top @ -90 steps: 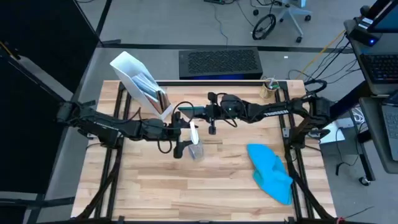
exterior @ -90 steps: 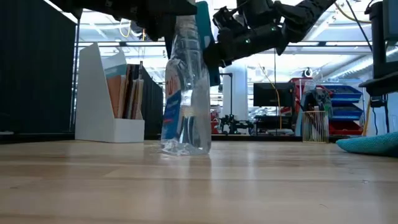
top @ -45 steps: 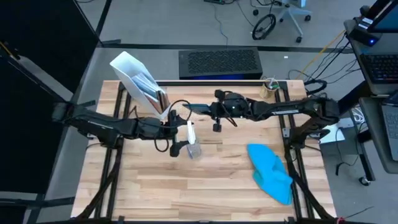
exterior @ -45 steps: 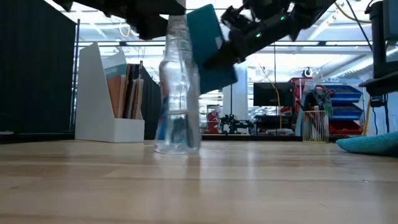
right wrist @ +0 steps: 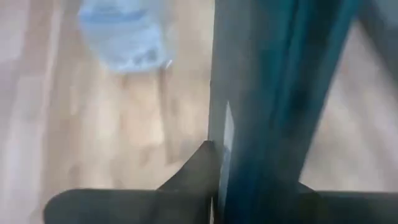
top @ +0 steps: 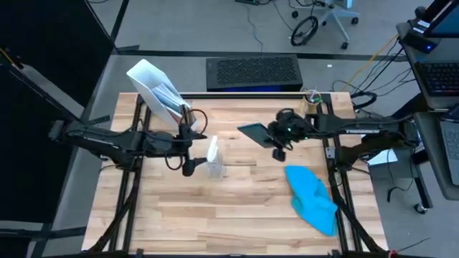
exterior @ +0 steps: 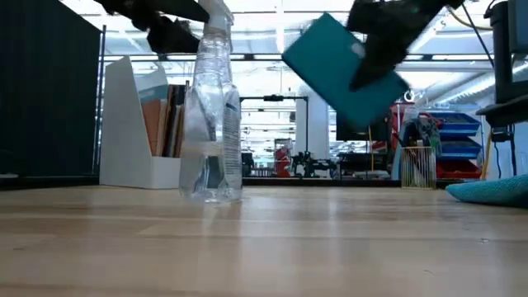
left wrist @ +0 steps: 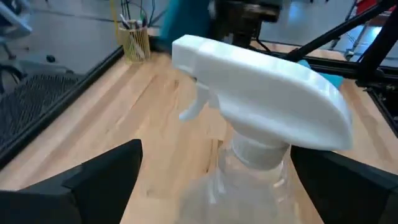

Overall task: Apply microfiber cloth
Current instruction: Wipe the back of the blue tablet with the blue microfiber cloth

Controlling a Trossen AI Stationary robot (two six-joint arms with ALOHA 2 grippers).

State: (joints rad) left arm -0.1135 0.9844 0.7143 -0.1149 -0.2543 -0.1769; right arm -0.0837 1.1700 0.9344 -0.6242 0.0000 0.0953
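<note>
Wooden table [top: 244, 208], microfiber cloth [top: 313, 198], spray bottle [top: 214, 159], file holder [top: 159, 93]

Overhead, table-level, two close wrist cameras

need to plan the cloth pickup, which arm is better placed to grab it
Left, probably. The right gripper is nearer the microfiber cloth but holds the tablet. The left gripper has open jaws around the standing spray bottle, so it is free.

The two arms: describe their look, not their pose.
Both arms are dark, slender and jointed. The left arm has black cables looping near its gripper; its fingers are flat, matte black wedges. The right arm bears pale lettering and ends in a bulky black gripper.
</note>
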